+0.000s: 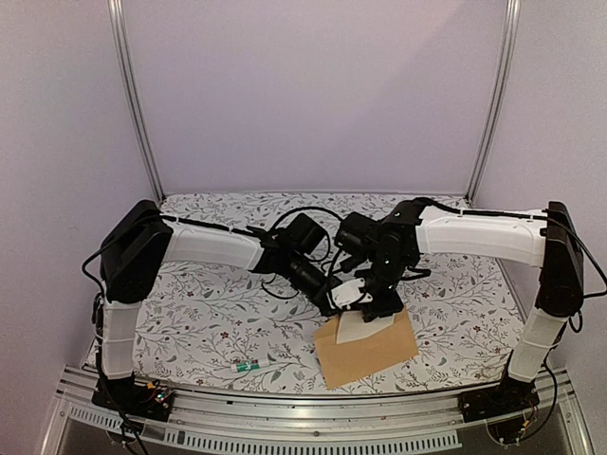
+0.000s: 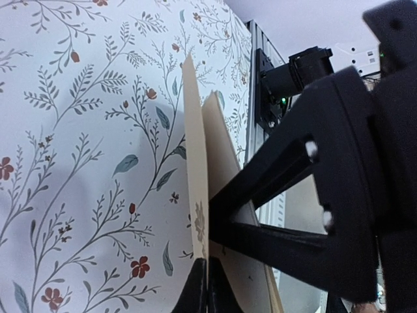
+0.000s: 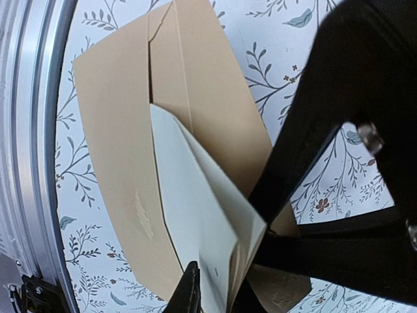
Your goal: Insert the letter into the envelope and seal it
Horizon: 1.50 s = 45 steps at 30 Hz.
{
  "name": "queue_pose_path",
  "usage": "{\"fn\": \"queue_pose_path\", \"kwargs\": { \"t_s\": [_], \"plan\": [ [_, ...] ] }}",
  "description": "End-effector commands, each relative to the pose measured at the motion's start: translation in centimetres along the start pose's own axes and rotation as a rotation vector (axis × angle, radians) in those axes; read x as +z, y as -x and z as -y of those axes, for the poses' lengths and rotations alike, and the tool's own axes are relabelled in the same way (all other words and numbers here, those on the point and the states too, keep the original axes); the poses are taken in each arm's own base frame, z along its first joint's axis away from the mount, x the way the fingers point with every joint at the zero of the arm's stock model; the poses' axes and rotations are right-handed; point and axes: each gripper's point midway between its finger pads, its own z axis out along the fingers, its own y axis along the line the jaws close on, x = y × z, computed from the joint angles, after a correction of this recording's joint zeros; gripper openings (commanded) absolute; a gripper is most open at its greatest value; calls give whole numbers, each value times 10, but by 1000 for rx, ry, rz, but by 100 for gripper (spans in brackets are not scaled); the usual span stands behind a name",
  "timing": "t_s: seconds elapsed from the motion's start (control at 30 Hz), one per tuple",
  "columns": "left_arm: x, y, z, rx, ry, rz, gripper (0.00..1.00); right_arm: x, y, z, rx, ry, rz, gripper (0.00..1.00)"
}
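Left tool (image 2: 207, 292) is clamped on the cream letter (image 3: 195, 208), which lies over the tan envelope (image 3: 111, 150); right tool (image 3: 212, 293) straddles the letter, grip unclear.

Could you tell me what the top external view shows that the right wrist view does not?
Top external only: the whole left arm, the whole right arm, a small green-and-white tube. Right wrist only: a straight line and a scuff on the tan kraft-paper envelope. Both: the cream folded paper letter overlapping that envelope on the floral tablecloth.
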Motion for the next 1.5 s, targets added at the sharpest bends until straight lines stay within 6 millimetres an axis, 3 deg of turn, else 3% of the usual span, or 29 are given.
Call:
{"fn": "queue_pose_path", "kwargs": {
  "t_s": [0.0,0.27,0.47,0.77,1.07,1.47],
  "plan": [
    [0,-3,-7,-5,-10,1,0,-19,-4,9,50,-20,53,15],
    [0,-2,-7,-3,-8,2,0,-22,-1,9,95,-11,89,10],
    [0,-3,-7,-5,-11,-1,0,-25,0,11,92,-22,98,0],
    [-1,2,-6,-5,-8,1,0,-19,-16,14,-21,-22,-17,0],
    [-4,6,-5,-15,-4,20,0,-1,-3,1,-78,47,-37,0],
    [-8,17,-3,-18,-19,59,0,16,-1,-11,-55,98,-21,0]
  ]
}}
